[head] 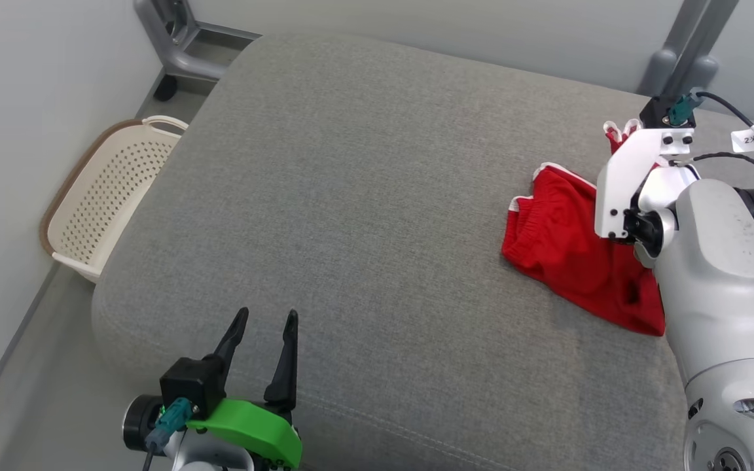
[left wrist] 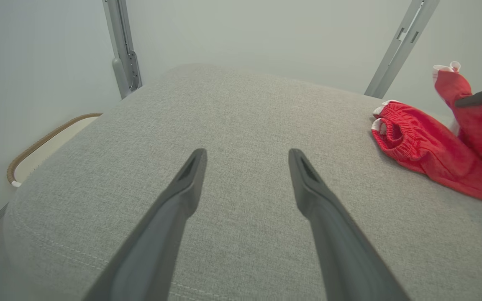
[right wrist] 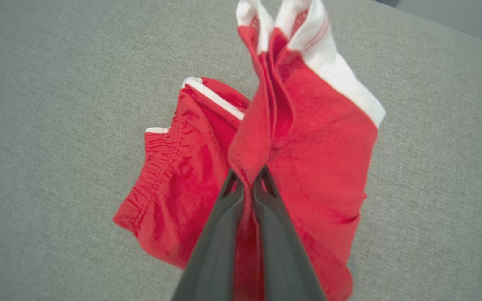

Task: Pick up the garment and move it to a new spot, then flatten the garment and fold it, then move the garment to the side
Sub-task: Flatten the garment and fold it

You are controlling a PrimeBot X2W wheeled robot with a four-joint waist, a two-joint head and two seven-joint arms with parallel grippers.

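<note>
The garment [head: 563,252] is a pair of red shorts with white trim, crumpled at the right side of the grey cushion [head: 351,196]. My right gripper [right wrist: 247,175] is shut on a fold of its cloth, and a bunch of red fabric with a white hem [right wrist: 329,79] stands up past the fingertips. The rest of the garment [right wrist: 174,184] trails on the cushion, its elastic waistband [left wrist: 391,133] toward the left. My left gripper [head: 264,327] hovers open over the cushion's near left edge, far from the garment [left wrist: 433,150], with nothing between its fingers [left wrist: 182,196].
A cream perforated laundry basket [head: 99,209] stands on the floor left of the cushion. Grey metal frame posts [head: 174,39] rise behind the cushion at the back left and back right [head: 691,59]. A pale wall runs close behind.
</note>
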